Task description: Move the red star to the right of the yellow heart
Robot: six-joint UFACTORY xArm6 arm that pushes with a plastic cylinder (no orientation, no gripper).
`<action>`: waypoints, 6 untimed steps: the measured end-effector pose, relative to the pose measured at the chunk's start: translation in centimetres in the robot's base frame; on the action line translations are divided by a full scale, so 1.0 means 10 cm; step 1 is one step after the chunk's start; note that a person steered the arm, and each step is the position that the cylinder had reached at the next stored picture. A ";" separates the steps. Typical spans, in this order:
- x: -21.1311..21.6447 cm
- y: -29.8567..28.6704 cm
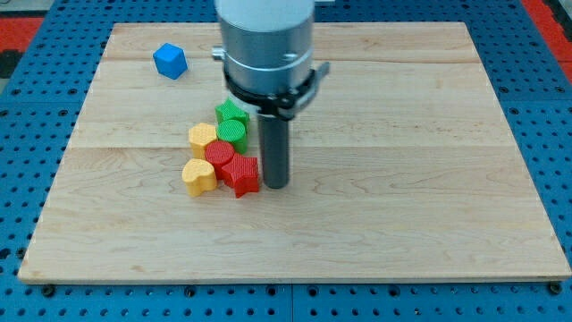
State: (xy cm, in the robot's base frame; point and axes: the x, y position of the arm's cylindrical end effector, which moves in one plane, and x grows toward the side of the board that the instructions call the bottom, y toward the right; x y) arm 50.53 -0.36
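The red star (243,174) lies on the wooden board (402,179), left of centre. The yellow heart (198,176) lies just to its left, with a small gap. My tip (276,184) stands right against the red star's right side. A red round block (220,156) touches the star at its upper left.
A yellow block (203,138), a green round block (233,133) and a green star (231,113) cluster above the red blocks. A blue cube (169,61) sits at the view's top left. The arm's grey body (266,45) hangs over the view's top centre.
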 end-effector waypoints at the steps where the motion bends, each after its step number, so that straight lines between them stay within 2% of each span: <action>1: 0.02 -0.21; 2: 0.02 -0.47; 3: 0.10 -0.30; 4: 0.42 -0.41; 5: 0.66 -0.96; 6: 0.43 -1.01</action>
